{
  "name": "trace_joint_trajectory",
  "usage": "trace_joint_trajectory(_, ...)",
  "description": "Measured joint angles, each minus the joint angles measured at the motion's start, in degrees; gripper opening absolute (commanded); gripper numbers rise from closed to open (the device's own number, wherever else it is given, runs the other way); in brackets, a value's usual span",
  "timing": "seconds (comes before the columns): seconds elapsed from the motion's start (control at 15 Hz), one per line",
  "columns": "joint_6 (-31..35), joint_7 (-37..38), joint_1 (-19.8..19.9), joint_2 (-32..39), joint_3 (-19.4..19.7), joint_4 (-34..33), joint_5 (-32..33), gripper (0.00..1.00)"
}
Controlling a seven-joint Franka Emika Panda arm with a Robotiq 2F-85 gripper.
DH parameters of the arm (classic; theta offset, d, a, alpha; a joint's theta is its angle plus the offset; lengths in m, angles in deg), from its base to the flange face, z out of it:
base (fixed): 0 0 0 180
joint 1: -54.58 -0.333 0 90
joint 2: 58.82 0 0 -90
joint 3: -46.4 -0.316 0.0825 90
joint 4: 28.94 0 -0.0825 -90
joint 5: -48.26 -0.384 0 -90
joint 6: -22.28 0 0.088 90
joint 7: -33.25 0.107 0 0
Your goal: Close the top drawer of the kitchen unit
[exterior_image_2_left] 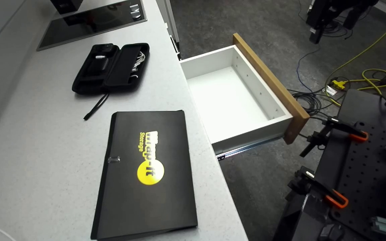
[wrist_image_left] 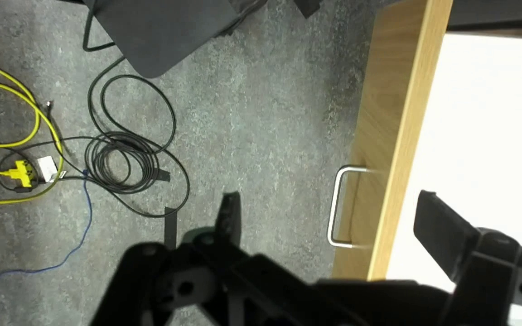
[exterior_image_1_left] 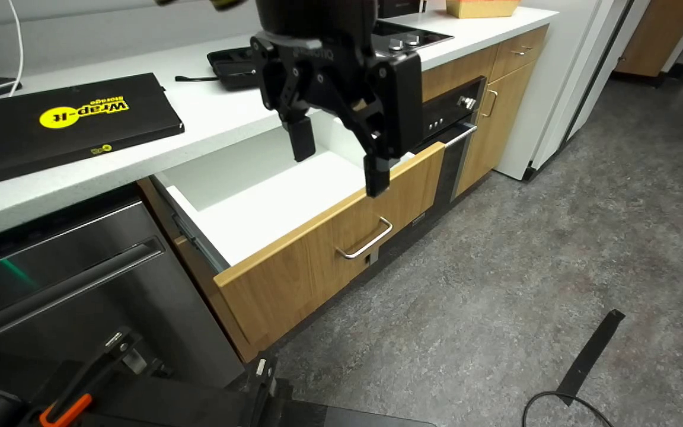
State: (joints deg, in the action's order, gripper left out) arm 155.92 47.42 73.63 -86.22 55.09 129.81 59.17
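The top drawer [exterior_image_1_left: 294,267] of the kitchen unit [exterior_image_1_left: 211,112] is pulled well out in both exterior views. Its white inside is bare and its silver bar handle [exterior_image_1_left: 366,242] faces the floor area. The drawer also shows in an exterior view [exterior_image_2_left: 270,83] and on the right of the wrist view [wrist_image_left: 390,136]. My gripper [exterior_image_1_left: 340,161] is open and empty. It also shows at the upper right of an exterior view [exterior_image_2_left: 332,29], apart from the drawer. In the wrist view the fingers [wrist_image_left: 329,203] are wide apart, pointing down, with the drawer's front edge and handle seen between them.
A black Wrap-It box [exterior_image_1_left: 80,121] and an open black case [exterior_image_2_left: 111,68] lie on the countertop. A black oven [exterior_image_1_left: 451,127] and a steel appliance [exterior_image_1_left: 80,284] flank the drawer. A clamped black table [exterior_image_2_left: 364,167] stands opposite. Cables [wrist_image_left: 120,158] lie on the floor.
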Motion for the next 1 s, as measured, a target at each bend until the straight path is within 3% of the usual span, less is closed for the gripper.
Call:
trace_joint_trajectory(0.4,12.7,6.3,3.2,14.2,0.0,-4.7,1.1,1.0)
trace_joint_trajectory(1.0,17.7,13.5,0.5,36.3,2.7,-17.5,1.2,1.0)
